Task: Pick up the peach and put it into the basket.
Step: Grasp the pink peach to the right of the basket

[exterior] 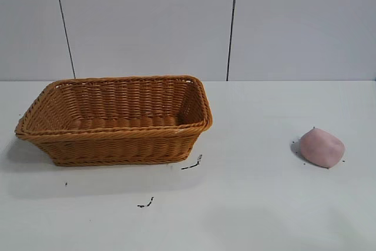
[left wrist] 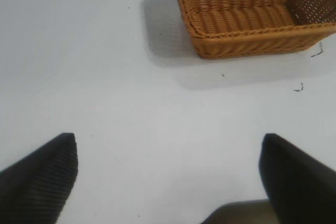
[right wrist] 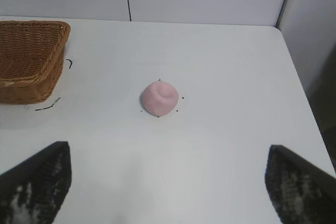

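The dusty-pink peach [exterior: 321, 147] lies alone on the white table at the right; the right wrist view shows the peach [right wrist: 159, 98] some way ahead of my right gripper [right wrist: 169, 153], whose fingers stand wide open with nothing between them. The orange-brown wicker basket [exterior: 117, 145] stands at the left of the table with nothing in it. In the left wrist view the basket [left wrist: 252, 43] is far ahead of my left gripper [left wrist: 169, 145], which is also open over bare table. Neither arm shows in the exterior view.
Small black marks [exterior: 192, 163] dot the table [exterior: 247, 204] just in front of the basket and around the peach. A grey panelled wall [exterior: 147, 22] runs behind the table. The table's edge [right wrist: 302, 93] lies beyond the peach, away from the basket.
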